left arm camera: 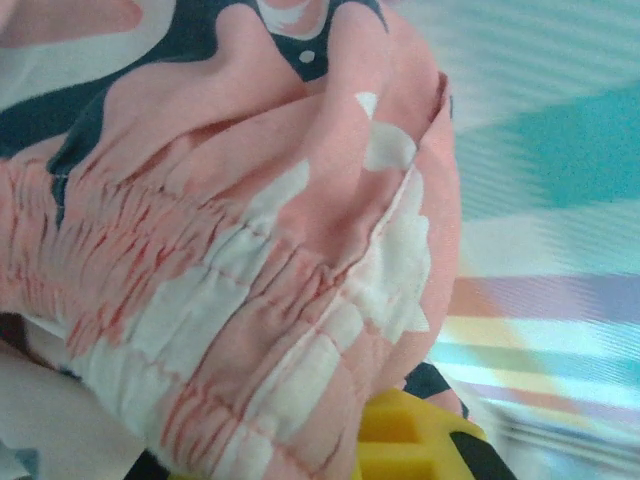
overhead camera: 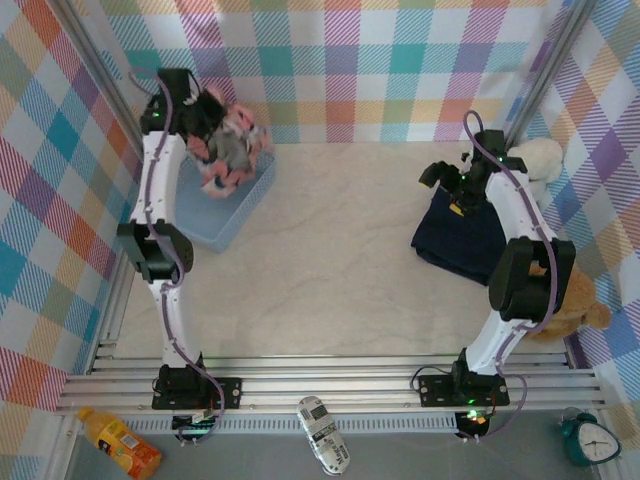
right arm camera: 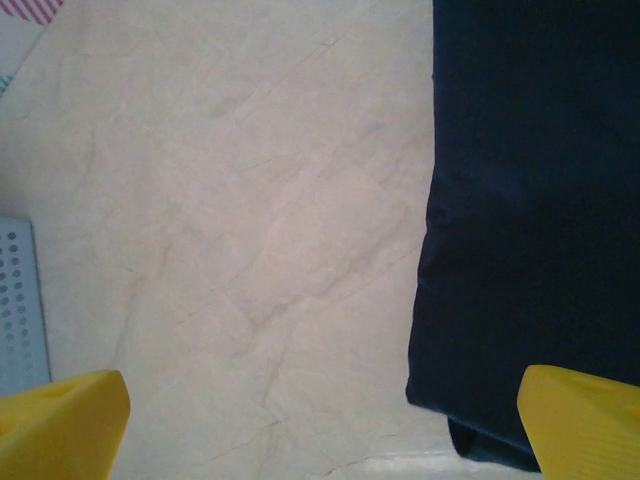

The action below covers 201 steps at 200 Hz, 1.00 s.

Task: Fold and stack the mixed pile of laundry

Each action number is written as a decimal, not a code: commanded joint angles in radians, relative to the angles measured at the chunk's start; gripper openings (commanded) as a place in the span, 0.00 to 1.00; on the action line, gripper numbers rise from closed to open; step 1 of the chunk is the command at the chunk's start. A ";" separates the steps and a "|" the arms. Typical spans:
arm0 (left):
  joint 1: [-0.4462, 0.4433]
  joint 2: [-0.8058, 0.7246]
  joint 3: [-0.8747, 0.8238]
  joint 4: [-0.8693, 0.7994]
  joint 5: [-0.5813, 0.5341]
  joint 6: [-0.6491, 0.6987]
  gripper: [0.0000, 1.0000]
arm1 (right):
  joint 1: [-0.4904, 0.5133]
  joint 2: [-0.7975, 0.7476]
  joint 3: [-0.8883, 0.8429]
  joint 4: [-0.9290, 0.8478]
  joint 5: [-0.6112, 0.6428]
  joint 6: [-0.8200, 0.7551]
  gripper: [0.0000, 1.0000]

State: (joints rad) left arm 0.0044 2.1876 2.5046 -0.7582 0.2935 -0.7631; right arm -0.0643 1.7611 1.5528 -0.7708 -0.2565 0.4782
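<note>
The pink soft cloth garment with navy-and-white print (overhead camera: 232,150) is gripped, bunched, in the closed left jaws above the far end of the light blue plastic basket (overhead camera: 228,222), at the far left of the pale marbled surface (overhead camera: 340,270). In the left wrist view its gathered band is pressed close to the lens, so no long axis can be told. Bare surface lies to the right of these jaws and nearer the arm bases. The garment is judged to belong there for folding, with the left arm much the nearer.

The large dark navy T-shirt (overhead camera: 458,248) lies flat, well apart on the right, under the right jaws. These are spread wide with nothing gripped, and one yellow fingertip (right arm camera: 580,420) is over the shirt's edge.

Two garments and one basket are counted, along with two toys: a white plush toy (overhead camera: 540,155) and a brown plush toy (overhead camera: 575,312).
</note>
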 commanded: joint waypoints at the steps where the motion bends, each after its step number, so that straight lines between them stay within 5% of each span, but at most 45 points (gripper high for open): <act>1: -0.043 -0.168 0.051 0.089 0.177 -0.012 0.00 | -0.005 -0.097 -0.065 0.087 -0.047 0.053 0.99; 32: -0.205 -0.270 -0.017 -0.002 0.146 0.118 0.00 | -0.005 -0.164 -0.128 0.093 -0.035 0.069 0.99; 59: -0.331 -0.331 -0.368 0.062 0.158 0.106 0.01 | -0.005 -0.225 -0.198 0.108 -0.036 0.085 1.00; 65: -0.356 -0.335 -0.455 0.085 0.172 0.095 0.19 | -0.005 -0.240 -0.217 0.114 -0.037 0.090 0.99; 76: -0.398 -0.334 -0.595 0.094 0.178 0.063 0.91 | -0.004 -0.263 -0.253 0.123 -0.045 0.101 1.00; 80: -0.411 -0.332 -0.637 0.089 0.174 0.058 0.99 | -0.003 -0.273 -0.269 0.129 -0.046 0.105 1.00; 108: -0.447 -0.373 -0.870 0.082 0.080 0.071 1.00 | 0.021 -0.313 -0.361 0.150 -0.074 0.117 0.98; 150: -0.443 -0.427 -0.948 0.045 -0.072 0.168 1.00 | 0.298 -0.267 -0.359 0.109 0.057 0.098 0.94; 201: -0.444 -0.409 -1.106 0.092 -0.326 0.204 0.96 | 0.522 0.024 -0.208 0.146 0.111 0.124 0.80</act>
State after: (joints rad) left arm -0.4461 1.7653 1.4853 -0.6792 0.1520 -0.6083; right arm 0.4095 1.6520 1.2430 -0.6285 -0.1967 0.5930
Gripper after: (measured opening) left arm 0.978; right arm 0.841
